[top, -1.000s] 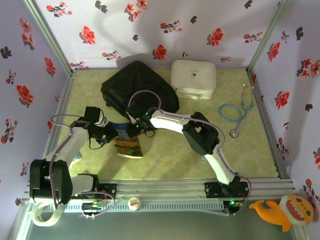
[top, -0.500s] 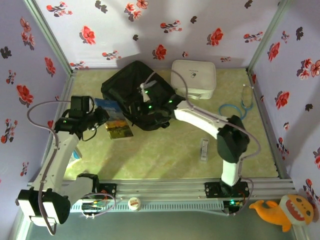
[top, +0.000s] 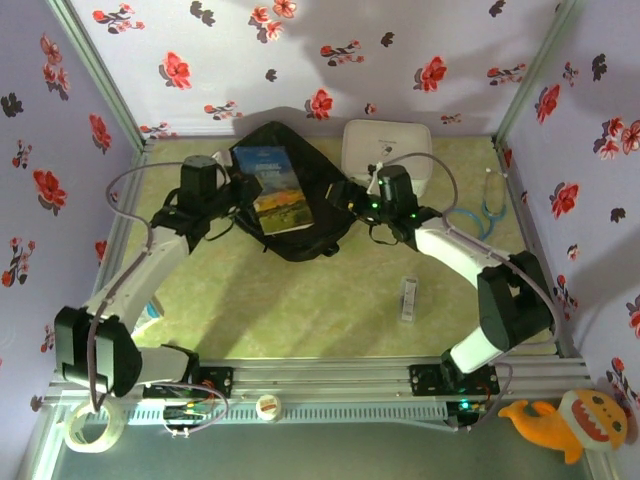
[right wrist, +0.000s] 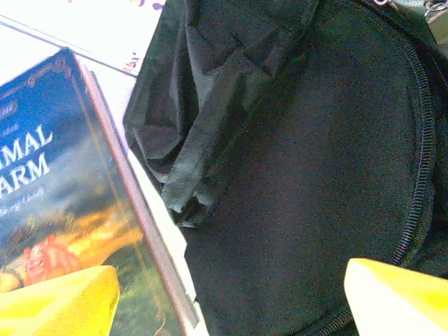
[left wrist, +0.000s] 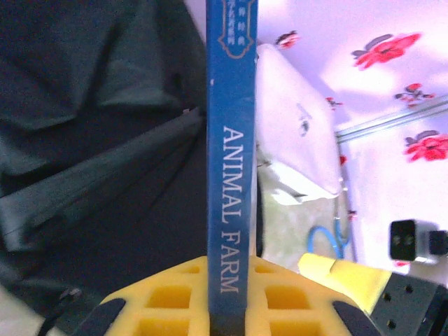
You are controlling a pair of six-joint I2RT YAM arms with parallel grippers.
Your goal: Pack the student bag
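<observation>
Green tabletop (top: pixel 330 300) bears student bag (top: pixel 312 228); left hand (top: pixel 238 186) clamps book (top: pixel 272 188) above it; right hand (top: pixel 345 196) spread apart.

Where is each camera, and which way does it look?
Top camera: high behind the arms, looking down on the table; both arms show, left gripper holding the book.
Left wrist camera: on the left arm, facing the bag and white case; its yellow fingers show.
Right wrist camera: on the right arm, close to the bag; its open yellow fingers show.
All three see the book and bag.
</observation>
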